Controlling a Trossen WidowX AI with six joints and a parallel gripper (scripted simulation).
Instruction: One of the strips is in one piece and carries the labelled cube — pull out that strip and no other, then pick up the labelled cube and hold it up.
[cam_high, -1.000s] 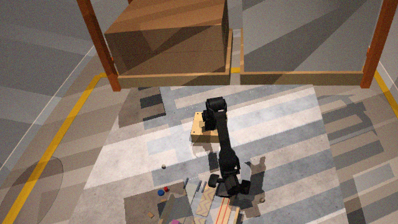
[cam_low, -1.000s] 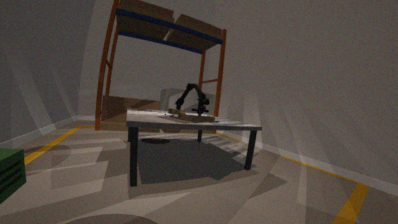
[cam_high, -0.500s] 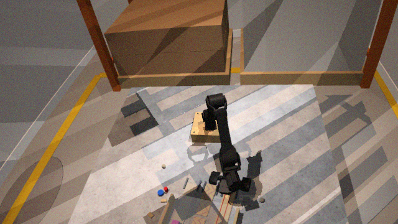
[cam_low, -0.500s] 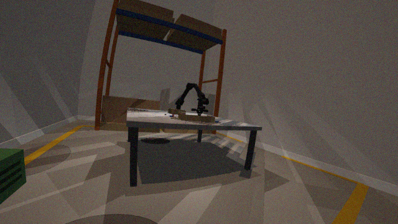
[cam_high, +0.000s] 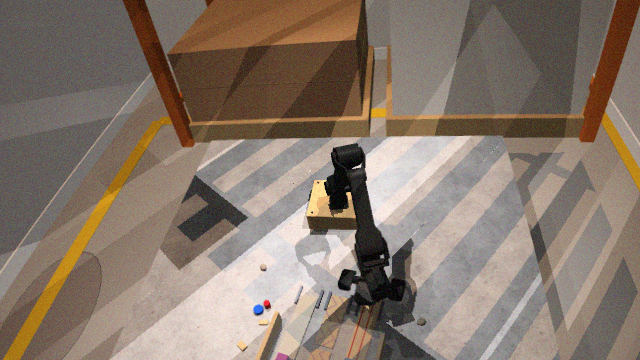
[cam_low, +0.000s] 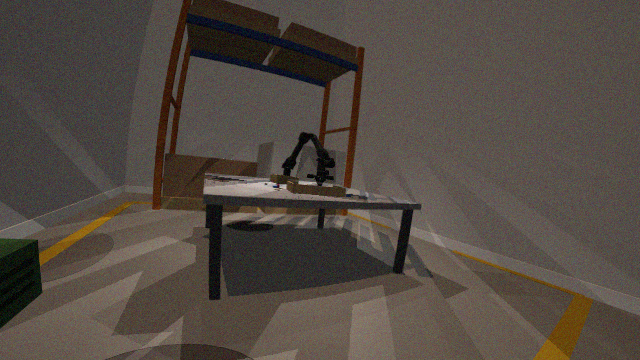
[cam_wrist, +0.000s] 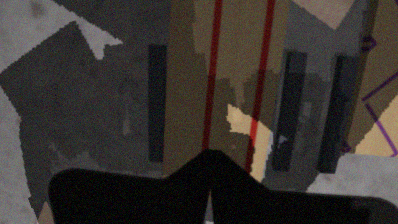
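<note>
My gripper (cam_high: 367, 301) (cam_wrist: 212, 157) is shut, with its tips together low over the near end of a tan strip with two red lines (cam_high: 361, 334) (cam_wrist: 237, 55). In the wrist view this strip runs straight away from the fingertips. A second tan strip with purple lines (cam_wrist: 381, 131) lies to its right. I cannot tell whether the tips touch the red-lined strip. The labelled cube shows in no view. In the exterior view the arm (cam_low: 322, 167) is small on the table (cam_low: 310, 202).
Three short dark grey bars (cam_high: 298, 294) (cam_high: 319, 298) (cam_high: 328, 300) lie beside the strips. To the left are a blue disc (cam_high: 258, 309), a red piece (cam_high: 267, 303), a wooden bar (cam_high: 269, 335) and small tan blocks (cam_high: 242, 345). Small balls (cam_high: 263, 267) (cam_high: 421, 321) lie apart.
</note>
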